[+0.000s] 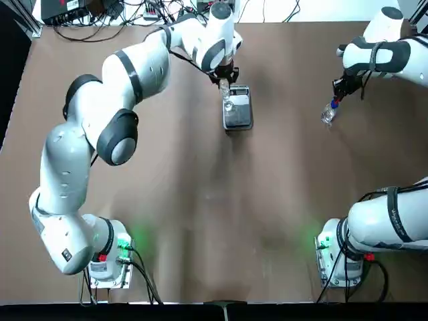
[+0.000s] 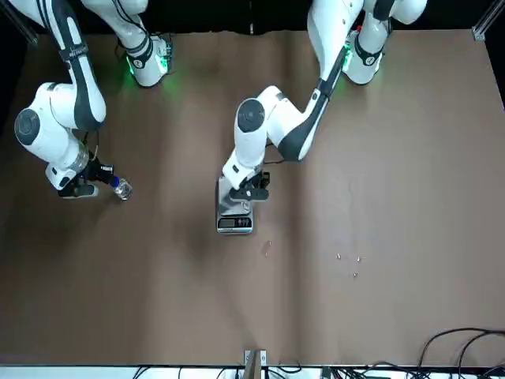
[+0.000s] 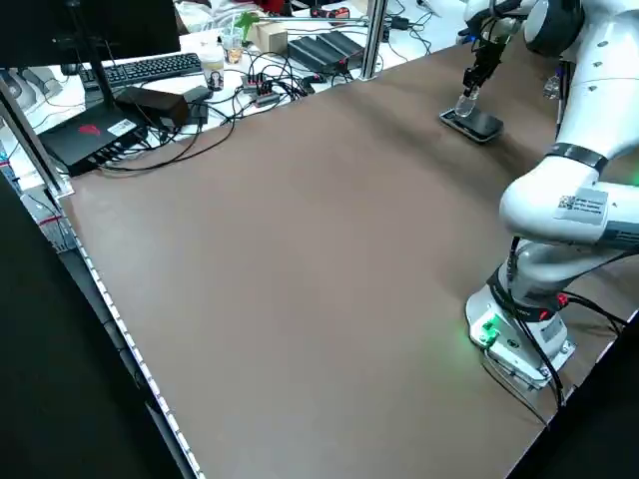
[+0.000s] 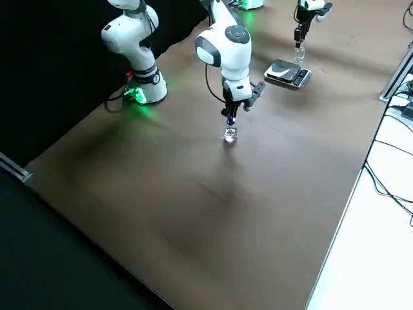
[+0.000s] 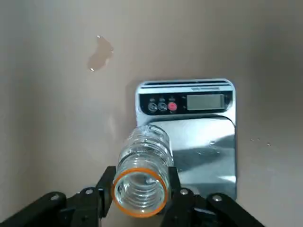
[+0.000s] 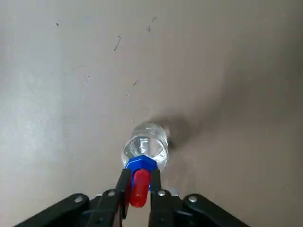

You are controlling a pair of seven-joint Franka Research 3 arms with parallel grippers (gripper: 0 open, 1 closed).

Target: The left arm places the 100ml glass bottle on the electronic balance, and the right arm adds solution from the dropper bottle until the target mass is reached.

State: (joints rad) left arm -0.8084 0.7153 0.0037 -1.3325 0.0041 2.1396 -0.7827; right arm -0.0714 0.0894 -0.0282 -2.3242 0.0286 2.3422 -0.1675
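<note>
Brown counter (image 3: 300, 259) bears the balance (image 5: 208, 146). Left claw (image 5: 137, 189), clamped on the bottle (image 5: 144, 156), holds it by the pan's edge; placement appears in hand, next requiring centring. Right claw (image 6: 140, 182) grips the dropper (image 6: 142, 163) near the counter's right edge.

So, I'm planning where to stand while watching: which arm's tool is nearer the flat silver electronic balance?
The left. Its black tool is right at the flat silver balance, holding the clear glass bottle; the right arm's black tool is well off to the balance's right.
</note>
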